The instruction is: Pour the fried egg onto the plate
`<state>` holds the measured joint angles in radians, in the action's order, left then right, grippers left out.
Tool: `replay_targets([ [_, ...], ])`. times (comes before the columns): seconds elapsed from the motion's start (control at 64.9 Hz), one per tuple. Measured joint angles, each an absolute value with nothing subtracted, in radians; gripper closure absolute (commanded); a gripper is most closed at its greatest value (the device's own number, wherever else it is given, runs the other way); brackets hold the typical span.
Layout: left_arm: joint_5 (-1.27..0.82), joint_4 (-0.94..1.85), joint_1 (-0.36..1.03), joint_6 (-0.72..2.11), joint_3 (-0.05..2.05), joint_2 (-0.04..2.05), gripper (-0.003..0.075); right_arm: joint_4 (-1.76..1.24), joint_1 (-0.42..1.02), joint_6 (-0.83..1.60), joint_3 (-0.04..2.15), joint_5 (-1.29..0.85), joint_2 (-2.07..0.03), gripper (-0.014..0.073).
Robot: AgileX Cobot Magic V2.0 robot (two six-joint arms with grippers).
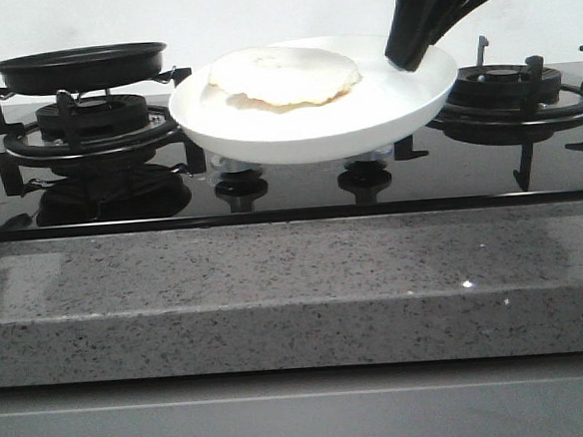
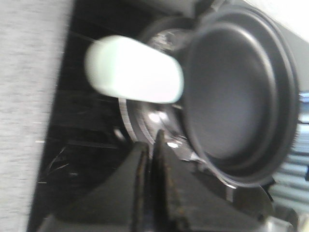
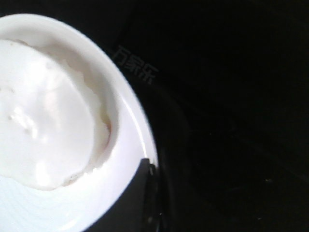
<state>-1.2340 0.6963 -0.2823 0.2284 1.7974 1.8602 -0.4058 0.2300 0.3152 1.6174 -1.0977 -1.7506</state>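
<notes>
I see the fried egg point(image 1: 284, 76) lying on the plate point(image 1: 315, 127), which my right gripper point(image 1: 408, 60) clamps at its rim above the hob. The frying pan point(image 1: 81, 68) sits on the left burner point(image 1: 90, 128); my left gripper's point(image 2: 150, 159) jaws are together, empty.

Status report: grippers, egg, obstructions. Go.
Right gripper clamped on plate rim. Left gripper shut, empty, near pan. Fried egg on plate. Nothing in the way.
</notes>
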Motion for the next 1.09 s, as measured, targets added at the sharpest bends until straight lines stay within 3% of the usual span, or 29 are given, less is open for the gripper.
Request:
replay_targets([
  [0.185,-1.225,0.616,-0.217,0.228,1.782,1.783,0.0740,-0.406,0.230,0.315,1.617,-1.098,-1.751,0.0661],
  [0.509,-0.993,0.424,-0.078,0.228,1.567,1.457,0.0740,-0.406,0.230,0.315,1.617,-1.098,-1.751,0.0661],
  [0.817,-0.733,0.251,0.053,0.228,1.238,1.087,0.0740,-0.406,0.230,0.315,1.617,-1.098,-1.751,0.0661],
  [1.095,-0.561,0.194,0.071,0.228,0.904,0.746,0.0740,-0.406,0.230,0.315,1.617,-1.098,-1.751,0.0661],
])
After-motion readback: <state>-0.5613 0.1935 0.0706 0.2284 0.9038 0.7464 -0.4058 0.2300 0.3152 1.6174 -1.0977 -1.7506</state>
